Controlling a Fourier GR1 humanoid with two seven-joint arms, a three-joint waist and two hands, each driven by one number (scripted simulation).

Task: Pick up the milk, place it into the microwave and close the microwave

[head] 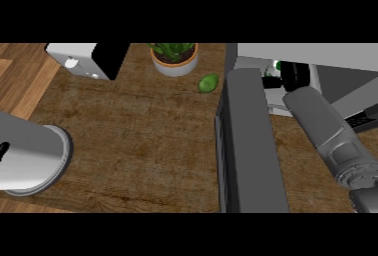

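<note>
The microwave (325, 55) stands at the upper right, and its dark grey door (247, 150) swings wide open toward me over the counter. My right forearm runs from the lower right up into the cavity. There my right hand (297, 76) shows as a black shape. Just left of it, a small white and green piece shows inside the opening; it looks like the milk (274, 75), mostly hidden by the hand and the door's edge. Whether the hand holds it is hidden. A light grey round object stands at the left edge; my left forearm is out of view.
A potted plant (175, 59) in a white pot stands at the back centre, with a green avocado-like fruit (209, 83) right of it near the door's top. A white and black appliance (88, 59) sits at the back left. The wooden counter (140, 135) spreads left of the open door.
</note>
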